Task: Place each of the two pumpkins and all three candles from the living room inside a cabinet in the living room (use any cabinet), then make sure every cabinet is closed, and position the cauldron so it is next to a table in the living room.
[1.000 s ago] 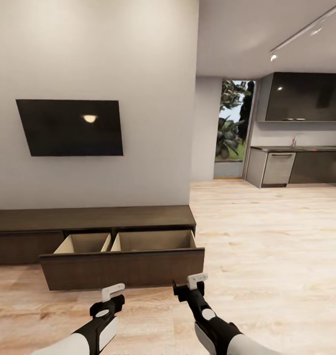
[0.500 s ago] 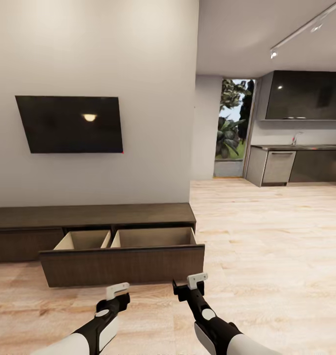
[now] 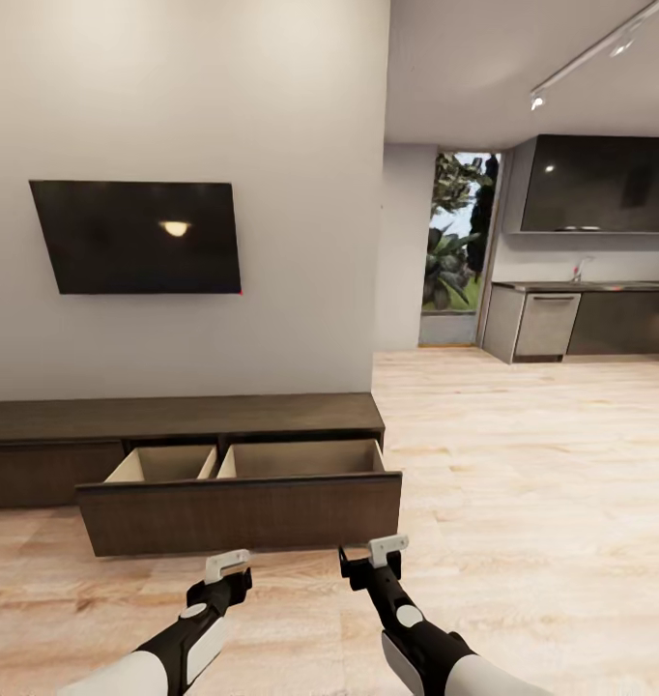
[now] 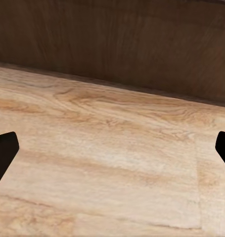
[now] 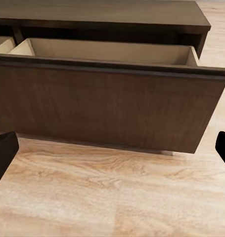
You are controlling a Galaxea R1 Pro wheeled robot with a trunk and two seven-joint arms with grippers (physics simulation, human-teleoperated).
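The cabinet runs long, low and dark brown along the wall under a TV. Its wide drawer is pulled out, showing two light tan compartments; the front panel hides whatever lies on their floor. My left gripper hovers open above the wood floor just in front of the drawer front. My right gripper is open too, level with the drawer's right end, with nothing between its fingers. Pumpkins, candles, cauldron and table are out of view.
A black TV hangs on the grey wall above the cabinet. Light wood floor stretches to the right toward a kitchen with dark cupboards and a glass door. The wall corner ends beside the cabinet's right end.
The whole head picture has shifted up a little, so the camera moved. The left gripper drifted slightly; the drawer stays pulled out.
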